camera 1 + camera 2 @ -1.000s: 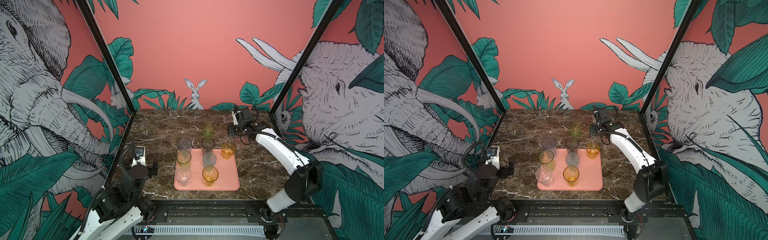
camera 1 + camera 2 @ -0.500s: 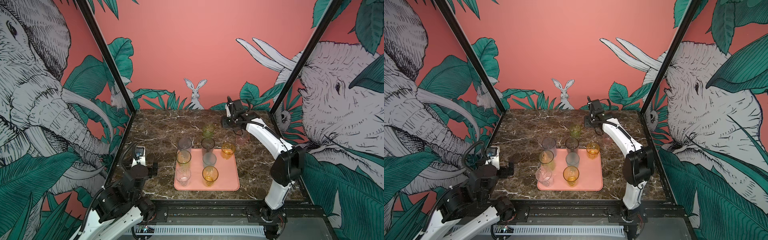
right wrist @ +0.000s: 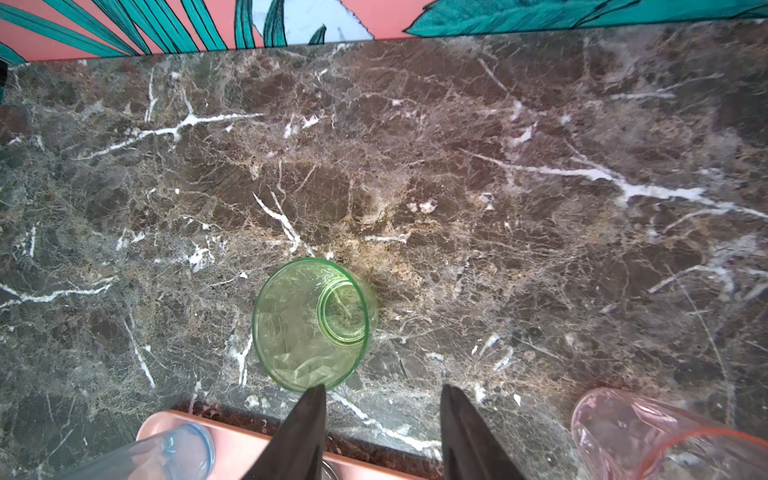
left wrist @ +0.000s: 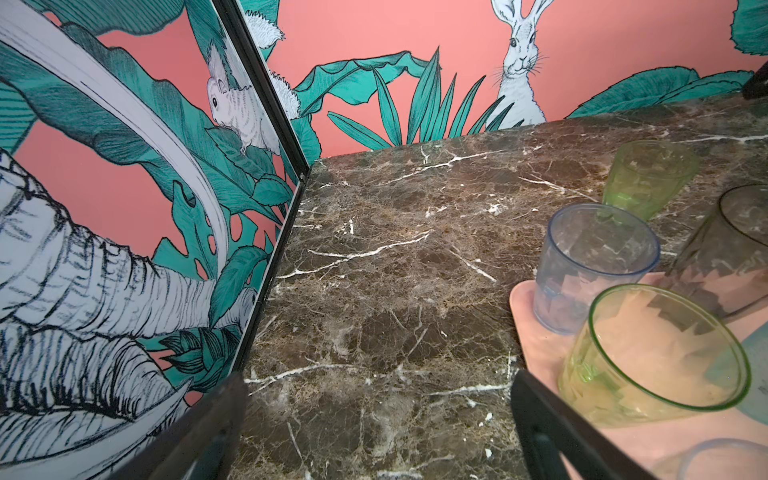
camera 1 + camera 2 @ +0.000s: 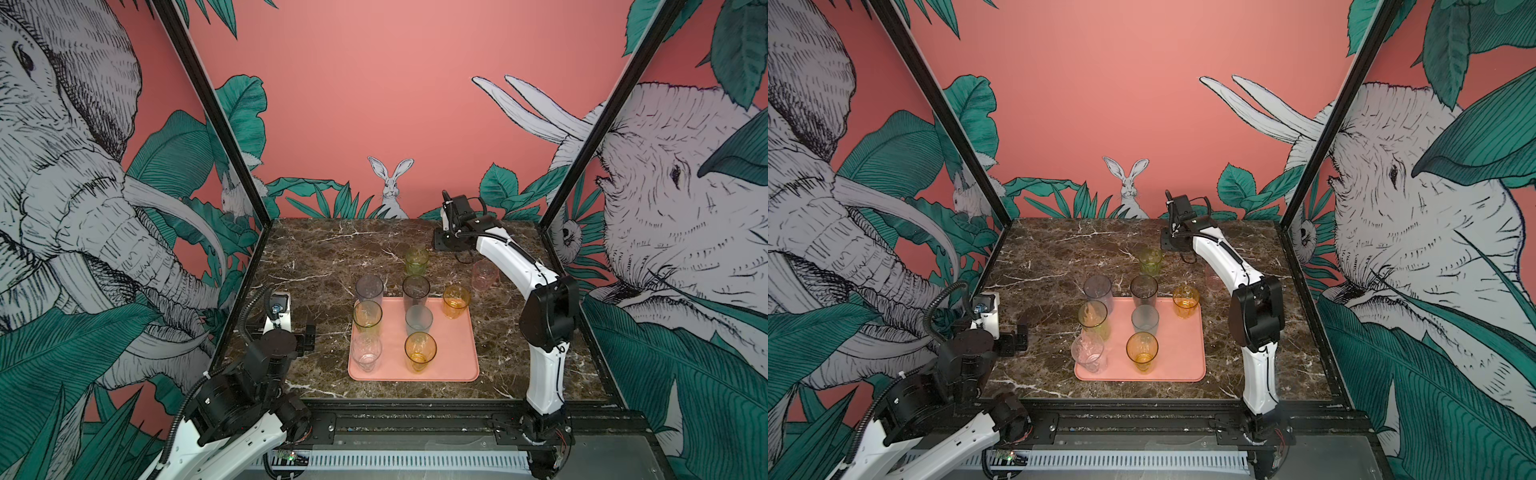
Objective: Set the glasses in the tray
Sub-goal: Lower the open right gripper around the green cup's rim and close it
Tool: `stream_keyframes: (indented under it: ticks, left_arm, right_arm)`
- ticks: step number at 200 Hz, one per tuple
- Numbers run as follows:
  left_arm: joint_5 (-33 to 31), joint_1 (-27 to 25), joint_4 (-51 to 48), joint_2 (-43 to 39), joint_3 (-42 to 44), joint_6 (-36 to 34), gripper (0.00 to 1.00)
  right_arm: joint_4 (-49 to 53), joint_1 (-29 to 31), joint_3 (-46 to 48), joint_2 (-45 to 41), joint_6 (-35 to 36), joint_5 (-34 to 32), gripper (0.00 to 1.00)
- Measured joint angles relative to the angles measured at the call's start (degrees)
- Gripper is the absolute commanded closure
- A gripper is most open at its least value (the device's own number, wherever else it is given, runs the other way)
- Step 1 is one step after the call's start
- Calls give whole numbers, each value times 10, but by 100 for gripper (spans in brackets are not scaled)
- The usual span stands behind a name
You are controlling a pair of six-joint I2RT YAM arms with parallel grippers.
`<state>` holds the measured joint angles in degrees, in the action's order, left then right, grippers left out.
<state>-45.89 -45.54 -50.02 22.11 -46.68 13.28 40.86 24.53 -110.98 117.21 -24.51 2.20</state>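
Jaws (right, parted) have swung toward green glass (image 5: 417, 260).

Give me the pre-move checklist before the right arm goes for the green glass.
1. Right gripper empty, jaws apart: ok.
2. Green glass upright on the table: ok.
3. Green glass centred between the jaws: not ok, off to one side.
4. Pink glass clear of the right arm: ok.
5. Bare spot on the tray: ok.
6. Left gripper open, empty: ok.
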Motion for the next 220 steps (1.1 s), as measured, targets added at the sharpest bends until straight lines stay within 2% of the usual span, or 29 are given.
stream_keyframes:
  ticks: [90,220]
  left_arm:
    - [0,0,0,0,0,0,1]
    - [0,0,0,-1,0,0,1]
  right_arm:
    - [36,13,-73,81,-10,6,53]
    - [53,21,-116,136,-10,13,52]
